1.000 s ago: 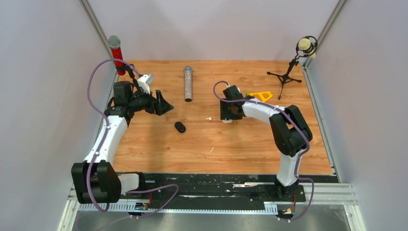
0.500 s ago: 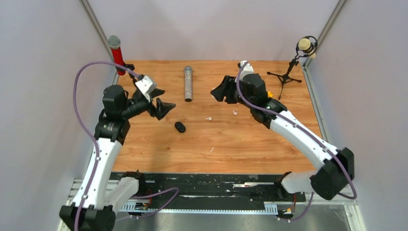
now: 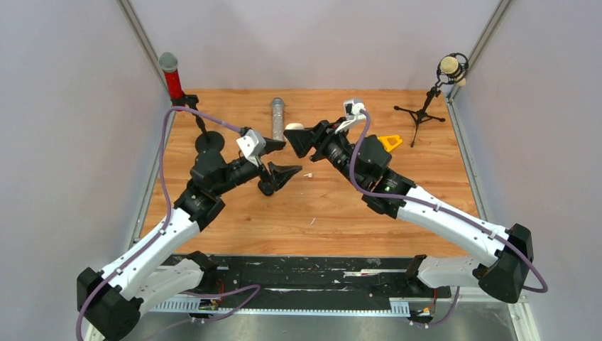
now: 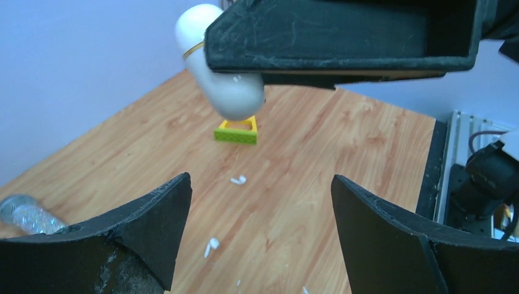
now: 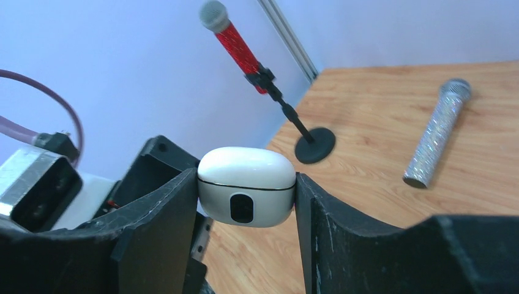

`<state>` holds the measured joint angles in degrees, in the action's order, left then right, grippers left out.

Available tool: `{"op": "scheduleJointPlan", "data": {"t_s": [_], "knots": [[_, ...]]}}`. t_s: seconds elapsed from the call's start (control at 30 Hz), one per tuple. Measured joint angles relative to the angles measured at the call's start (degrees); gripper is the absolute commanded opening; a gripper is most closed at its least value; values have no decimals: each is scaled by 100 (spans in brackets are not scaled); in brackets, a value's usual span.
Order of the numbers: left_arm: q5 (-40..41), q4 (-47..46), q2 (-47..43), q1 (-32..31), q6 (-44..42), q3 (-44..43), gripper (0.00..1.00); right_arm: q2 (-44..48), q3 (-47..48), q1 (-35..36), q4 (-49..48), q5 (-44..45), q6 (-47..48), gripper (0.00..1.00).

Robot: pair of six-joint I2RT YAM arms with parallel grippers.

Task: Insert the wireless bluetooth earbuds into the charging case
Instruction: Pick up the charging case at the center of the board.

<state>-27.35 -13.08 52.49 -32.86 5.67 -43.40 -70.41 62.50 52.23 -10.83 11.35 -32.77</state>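
A red microphone [image 3: 169,69] on a round-based stand stands at the table's far left corner. A silver glitter microphone [image 3: 277,122] lies flat near the middle of the far edge. A small microphone on a tripod [image 3: 428,105] occupies the far right corner, with a yellow triangular piece [image 3: 388,142] just beside it on the near side. A thin white sliver [image 3: 312,222] lies toward the near edge. Both arms reach in over the middle of the table, and the right arm covers part of the wood behind it.

The table [image 3: 355,220] is wood-grain board, with a black strip [image 3: 319,266] and metal rails along its near edge. Plain pale walls [image 3: 64,106] close in the left, far and right sides.

The right end effector [image 5: 246,202] is clamped on the charging case [image 5: 246,193], a closed white pebble-shaped shell pinched at its two ends and lifted off the table, near the silver microphone's near end in the top view. The left end effector [image 4: 260,239] stands wide open and holds nothing. It points at the case, which hangs just ahead of and above its gap without touching it.

One white earbud [image 3: 308,174] lies on the wood just beside the left end effector's tip. In the left wrist view a second white earbud [image 4: 238,180] lies farther on, between the first and the yellow piece. Both are apart from the case and from either end effector.
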Motion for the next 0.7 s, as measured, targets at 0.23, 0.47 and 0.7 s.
{"op": "scheduleJointPlan", "data": {"t_s": [0.23,0.47,0.7], "knots": [[332,-901,-162,-205,136,9,70,2,0,452,-789,470,341,23],[487,-949,-496,-203,164,-168,66,0,35,459,-1099,608,393,23],[396,-1270,-389,-227,190,-308,68,-7,175,466,-1272,577,391,22]]}}
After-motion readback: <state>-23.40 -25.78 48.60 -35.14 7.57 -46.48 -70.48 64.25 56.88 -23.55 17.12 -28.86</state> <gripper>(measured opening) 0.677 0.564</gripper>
